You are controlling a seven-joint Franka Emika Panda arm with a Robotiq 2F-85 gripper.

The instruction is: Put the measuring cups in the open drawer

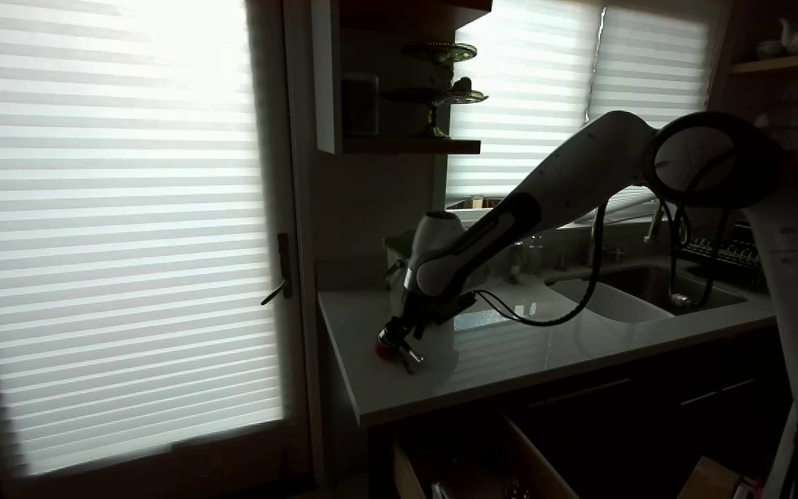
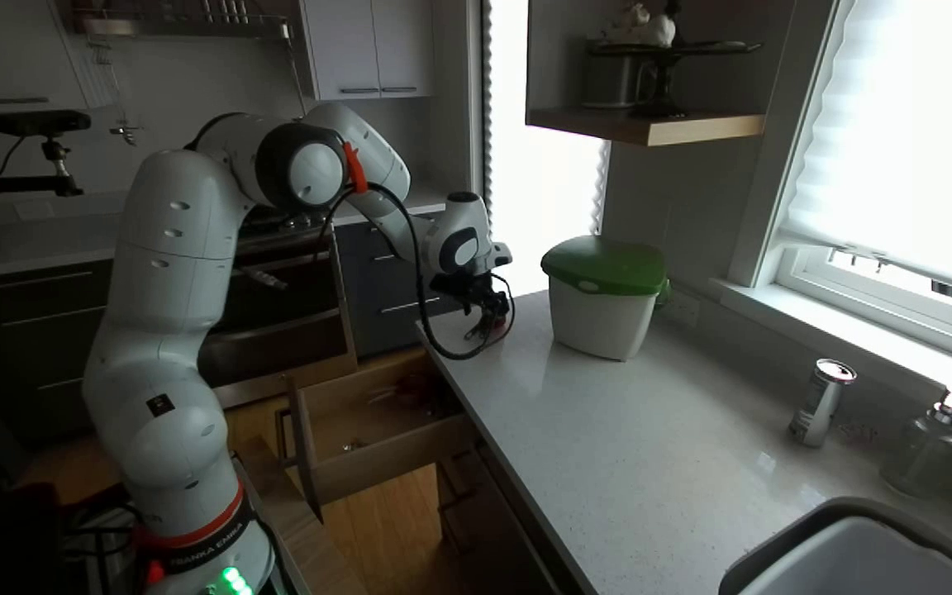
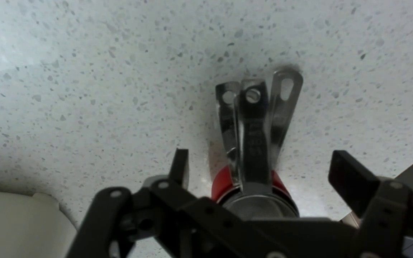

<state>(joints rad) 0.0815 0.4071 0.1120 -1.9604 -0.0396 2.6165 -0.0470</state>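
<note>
The measuring cups point(image 3: 255, 143), a nested stack with shiny metal handles and a red outer cup, rest on the speckled counter in the wrist view. The handles point away from the gripper; the lower part of the cups is hidden by the gripper body. They also show small at the counter's end in an exterior view point(image 1: 386, 351). My gripper point(image 3: 262, 166) is open, one finger on each side of the cups, with gaps between fingers and cups. The open drawer point(image 2: 393, 454), light-brown wood with a few items inside, sticks out below the counter; its side wall shows in an exterior view point(image 1: 534, 454).
A white bin with a green lid point(image 2: 604, 268) stands on the counter close to the gripper. A can point(image 2: 821, 405), a glass bottle point(image 2: 922, 454) and a white basin point(image 2: 873, 549) are farther along. A wooden shelf point(image 2: 649, 128) hangs above. The counter's end point(image 1: 343, 360) is near the gripper.
</note>
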